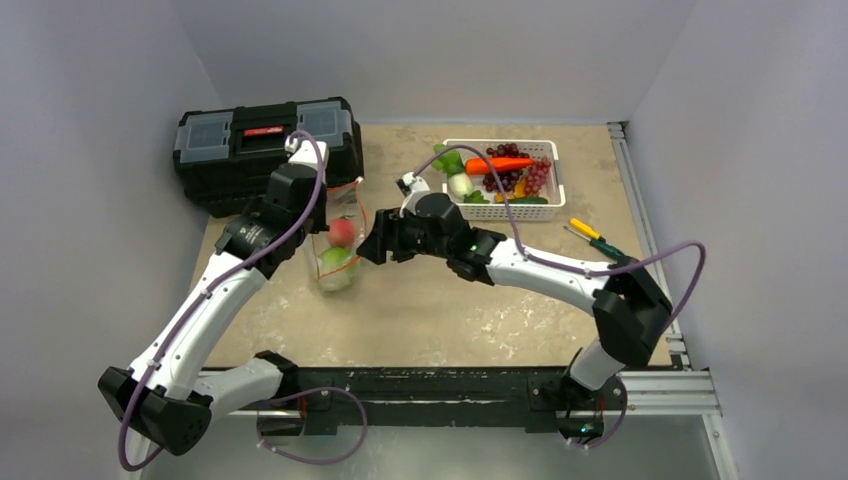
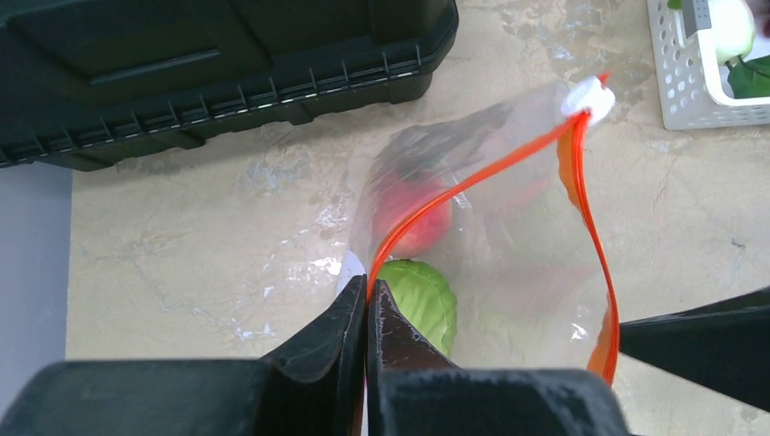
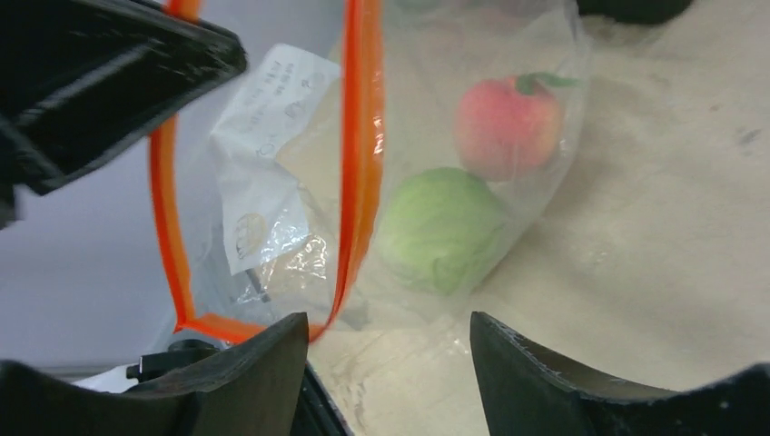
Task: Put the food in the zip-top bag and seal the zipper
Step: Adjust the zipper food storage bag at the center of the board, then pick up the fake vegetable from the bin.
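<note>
The clear zip-top bag [image 1: 338, 245] hangs between both arms, its mouth held open. Inside lie a pink-red round piece [image 1: 343, 232] and a green leafy piece [image 1: 336, 259], both also visible in the left wrist view [image 2: 419, 221] [image 2: 422, 295] and the right wrist view [image 3: 505, 125] [image 3: 442, 227]. My left gripper [image 2: 369, 289] is shut on the bag's orange-red zipper strip [image 2: 472, 177]; the white slider tab [image 2: 587, 96] sits at the far end. My right gripper [image 3: 389, 329] is open and empty just beside the mouth's other rim [image 3: 361, 154]. Carrot [image 1: 498, 165], grapes [image 1: 523, 175] and white bulb [image 1: 460, 185] lie in the basket.
A black toolbox [image 1: 265, 150] stands at the back left, just behind the bag. The white slotted basket [image 1: 556, 185] is at the back right. Two screwdrivers [image 1: 590, 235] lie just behind the right forearm. A metal rail runs along the table's right edge.
</note>
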Controlling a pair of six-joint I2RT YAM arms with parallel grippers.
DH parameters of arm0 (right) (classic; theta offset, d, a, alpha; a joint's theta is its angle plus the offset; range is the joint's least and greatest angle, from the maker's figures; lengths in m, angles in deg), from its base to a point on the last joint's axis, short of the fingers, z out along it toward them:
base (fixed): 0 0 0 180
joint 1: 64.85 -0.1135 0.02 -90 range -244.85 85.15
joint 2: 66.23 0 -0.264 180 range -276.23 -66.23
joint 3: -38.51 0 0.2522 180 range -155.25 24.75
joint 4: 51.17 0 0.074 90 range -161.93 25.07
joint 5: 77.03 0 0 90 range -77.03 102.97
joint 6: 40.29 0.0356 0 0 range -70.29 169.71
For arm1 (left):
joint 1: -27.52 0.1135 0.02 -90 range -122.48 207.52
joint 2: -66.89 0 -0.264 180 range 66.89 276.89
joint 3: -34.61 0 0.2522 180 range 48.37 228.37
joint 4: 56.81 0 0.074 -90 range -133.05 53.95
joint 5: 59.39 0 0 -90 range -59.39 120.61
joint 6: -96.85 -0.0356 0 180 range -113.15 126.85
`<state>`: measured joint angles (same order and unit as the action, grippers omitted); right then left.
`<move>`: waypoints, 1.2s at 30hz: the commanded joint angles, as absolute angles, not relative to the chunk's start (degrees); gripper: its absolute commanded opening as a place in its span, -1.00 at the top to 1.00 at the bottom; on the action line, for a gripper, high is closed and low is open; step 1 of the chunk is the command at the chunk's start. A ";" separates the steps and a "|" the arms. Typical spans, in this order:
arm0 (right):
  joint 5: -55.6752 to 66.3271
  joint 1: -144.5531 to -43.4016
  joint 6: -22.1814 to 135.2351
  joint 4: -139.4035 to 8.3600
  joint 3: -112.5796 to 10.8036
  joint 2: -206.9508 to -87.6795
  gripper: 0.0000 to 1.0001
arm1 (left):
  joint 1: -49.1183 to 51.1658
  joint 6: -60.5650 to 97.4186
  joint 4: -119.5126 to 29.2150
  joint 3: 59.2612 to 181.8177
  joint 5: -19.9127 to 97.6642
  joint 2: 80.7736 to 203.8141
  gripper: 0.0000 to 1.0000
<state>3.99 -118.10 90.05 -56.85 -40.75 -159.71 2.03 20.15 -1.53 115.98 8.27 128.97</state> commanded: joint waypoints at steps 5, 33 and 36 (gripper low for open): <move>17.19 -116.24 75.77 -67.76 -44.68 -146.75 -0.38 | 2.40 19.51 -2.80 117.28 10.76 130.32 1.00; 18.67 -77.28 94.07 -73.14 -51.54 -167.39 -0.33 | 2.42 19.42 -2.42 117.90 12.32 129.37 1.00; 14.42 -76.87 99.10 -67.97 -53.42 -171.27 -0.31 | 2.40 19.46 -2.76 117.89 12.94 129.25 1.00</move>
<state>22.18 -77.30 89.55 -73.44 -48.68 -169.19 2.03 19.71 -1.59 115.98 11.85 130.48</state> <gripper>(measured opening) 0.660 0.006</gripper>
